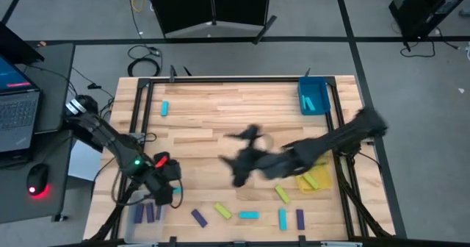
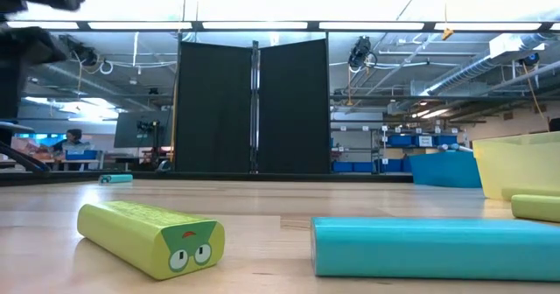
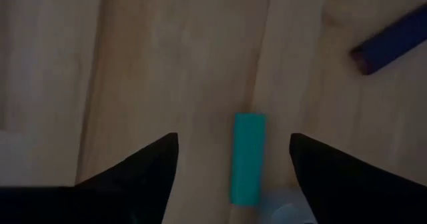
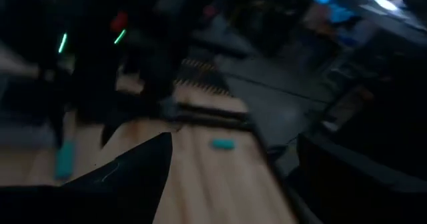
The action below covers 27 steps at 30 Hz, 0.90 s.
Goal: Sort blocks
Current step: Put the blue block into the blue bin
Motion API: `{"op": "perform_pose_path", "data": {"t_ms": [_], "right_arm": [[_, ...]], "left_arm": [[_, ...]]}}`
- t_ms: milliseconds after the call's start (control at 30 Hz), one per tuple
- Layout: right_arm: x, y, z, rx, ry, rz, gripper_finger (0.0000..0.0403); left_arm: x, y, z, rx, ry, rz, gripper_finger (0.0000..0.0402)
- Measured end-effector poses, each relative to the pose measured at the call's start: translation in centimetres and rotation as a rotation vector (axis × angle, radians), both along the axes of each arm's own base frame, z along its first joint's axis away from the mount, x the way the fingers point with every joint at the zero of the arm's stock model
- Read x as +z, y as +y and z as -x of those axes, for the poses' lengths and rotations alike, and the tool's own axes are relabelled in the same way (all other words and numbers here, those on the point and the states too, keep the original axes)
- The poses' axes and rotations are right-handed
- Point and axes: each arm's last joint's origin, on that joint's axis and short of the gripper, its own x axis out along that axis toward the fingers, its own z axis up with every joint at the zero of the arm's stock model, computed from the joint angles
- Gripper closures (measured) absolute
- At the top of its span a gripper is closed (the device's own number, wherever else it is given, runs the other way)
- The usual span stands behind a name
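Left gripper (image 1: pixel 167 190) sits near the table's (image 1: pixel 220 122) front-left edge, fingers (image 3: pixel 143 174) spread wide either side of a cyan block (image 3: pixel 248 157), holding nothing. Right gripper (image 1: pixel 239 166) hangs mid-table, blurred, fingers apart and empty. Other blocks (image 1: pixel 250 215) line the front edge; the centre boards are bare.

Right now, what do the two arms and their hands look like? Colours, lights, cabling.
Both arms are dark, near-black jointed links. The left arm carries a small green light and a red patch near its wrist, with a pale grey fitting at its base. The left hand ends in two black, pointed wedge-shaped fingers. The right arm is plain dark; its right hand is too blurred for detail.
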Motion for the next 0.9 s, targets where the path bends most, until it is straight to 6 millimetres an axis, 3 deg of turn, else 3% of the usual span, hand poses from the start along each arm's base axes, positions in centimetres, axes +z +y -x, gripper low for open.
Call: {"op": "perform_pose_path", "data": {"t_ms": [133,333,700,900], "right_arm": [[1.7,-0.7,5.2,-0.063,-0.094,-0.04,0.0073],[1.6,-0.7,9.5,-0.131,-0.21,-0.068,0.0079],[0.1,-0.3,9.8,-0.156,-0.19,-0.036,0.008],[0.1,-0.4,9.8,-0.169,-0.188,-0.022,0.0081]], "left_arm": [[-1.6,0.3,-1.5,-0.029,0.075,-0.008,0.0088],[-4.2,0.2,-3.3,-0.084,0.188,0.011,0.0076],[-7.2,-0.4,-4.4,-0.11,0.302,0.027,0.0098],[-7.7,-0.4,-4.6,-0.099,0.301,-0.007,0.0148]]}}
